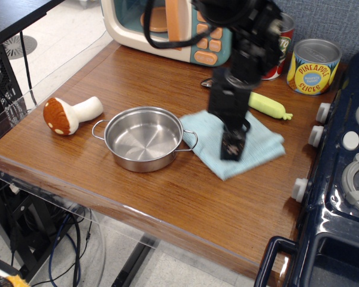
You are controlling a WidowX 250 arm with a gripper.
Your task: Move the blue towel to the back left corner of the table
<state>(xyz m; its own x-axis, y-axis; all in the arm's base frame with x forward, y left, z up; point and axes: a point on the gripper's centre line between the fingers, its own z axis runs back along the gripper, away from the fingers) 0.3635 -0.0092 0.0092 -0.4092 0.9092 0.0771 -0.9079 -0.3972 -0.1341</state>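
A blocky black robot arm (236,72) with a black cable looped above.

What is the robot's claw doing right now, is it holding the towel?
Gripper: down on the towel, which looks bunched and blurred under it; whether it is shut on the cloth cannot be told.

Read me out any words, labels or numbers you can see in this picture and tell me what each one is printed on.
"PINEAPPLE SLICES" on the yellow can at the back right of the table.
The small round blue badge under those words: too small to read.
The red and white can behind the arm: part of a label shows, too blocked and blurred to read.
The orange buttons on the toy microwave: no readable marks.
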